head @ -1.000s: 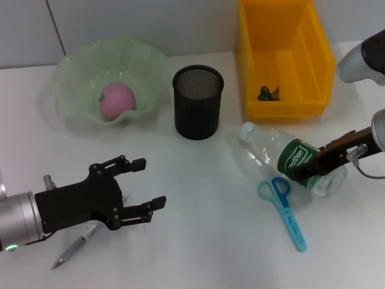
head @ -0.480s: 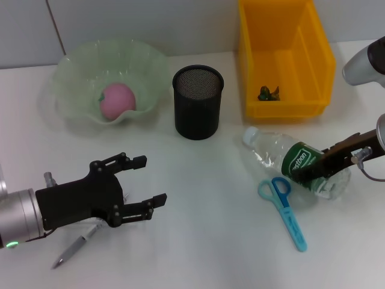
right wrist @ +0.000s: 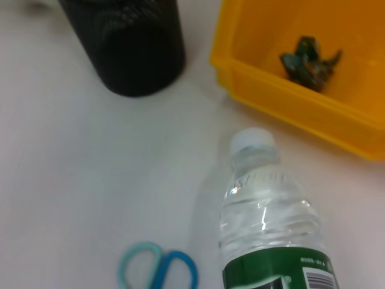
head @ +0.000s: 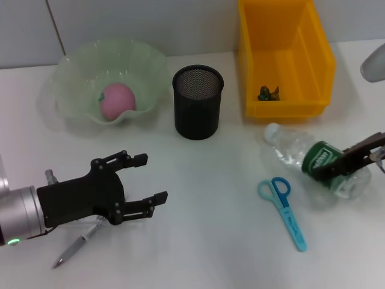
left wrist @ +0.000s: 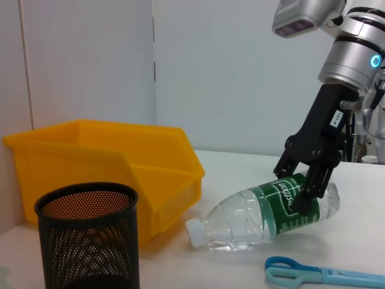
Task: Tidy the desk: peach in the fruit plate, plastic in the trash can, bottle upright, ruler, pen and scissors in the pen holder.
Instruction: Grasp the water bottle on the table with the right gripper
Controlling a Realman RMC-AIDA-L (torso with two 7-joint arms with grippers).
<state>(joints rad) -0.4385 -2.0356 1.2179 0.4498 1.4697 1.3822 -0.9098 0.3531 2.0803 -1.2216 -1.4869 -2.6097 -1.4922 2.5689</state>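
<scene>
Step in hand: standing the bottle upright.

- Bottle: tilted, cap end low toward the yellow bin, base end raised; the left wrist view suggests it is partly off the tabletop.
- Right gripper: clamped across the bottle's green label.
- Left gripper: fingers apart, holding nothing, hovering just above the pen.
- Scissors: flat on the tabletop, near the bottle.
- Pen holder: upright between bowl and bin; nothing visible inside.
- Peach: in the bowl.
- Plastic scrap: in the bin.
- Ruler: not visible.

Next move, as judged: rotate the bottle until its base points down, set it on a bare patch clear of the scissors, then release. Pen and scissors remain to be stowed.
</scene>
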